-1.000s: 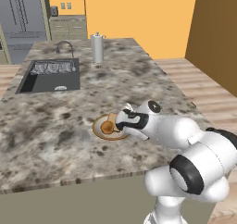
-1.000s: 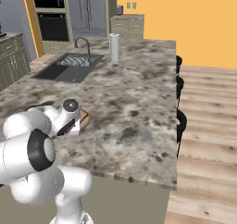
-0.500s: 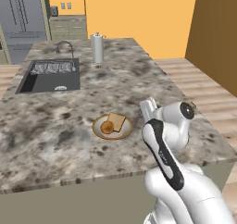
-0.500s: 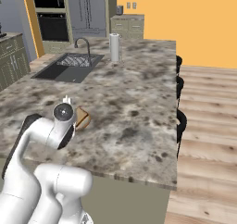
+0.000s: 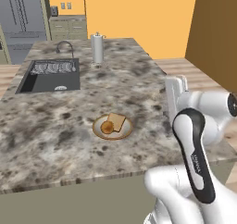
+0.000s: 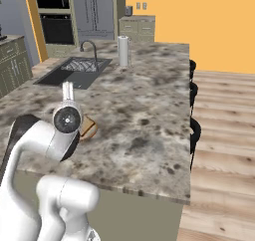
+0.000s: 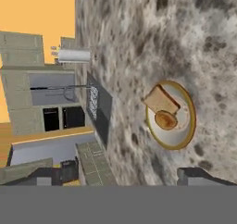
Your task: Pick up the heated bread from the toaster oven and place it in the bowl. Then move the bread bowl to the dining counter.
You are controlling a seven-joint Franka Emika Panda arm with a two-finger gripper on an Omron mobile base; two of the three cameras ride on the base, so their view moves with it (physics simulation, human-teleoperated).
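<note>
The bowl (image 5: 112, 127) rests on the dining counter (image 5: 69, 107), with a golden rim and a pale centre. In it lie the heated bread (image 5: 107, 127), small, round and orange-brown, and a square toast slice (image 5: 117, 121). The hand view shows the bowl (image 7: 171, 115) with the bread (image 7: 165, 120) from above. My gripper (image 7: 125, 177) is open and empty, its dark fingertips (image 7: 58, 174) wide apart, well clear of the bowl. My hand (image 5: 176, 93) hangs raised to the bowl's right. From the right base, my arm hides most of the bowl (image 6: 90, 129). The toaster oven is out of view.
A dark sink (image 5: 48, 75) with a faucet (image 5: 65, 47) is set into the counter's far left. A paper towel roll (image 5: 97, 48) stands at the far end. Dark stools (image 6: 195, 130) line the counter's right side, above the wooden floor.
My arm has drawn back from the bowl, lifting and swinging to the right. The bowl with the bread and toast has stayed in place on the counter.
</note>
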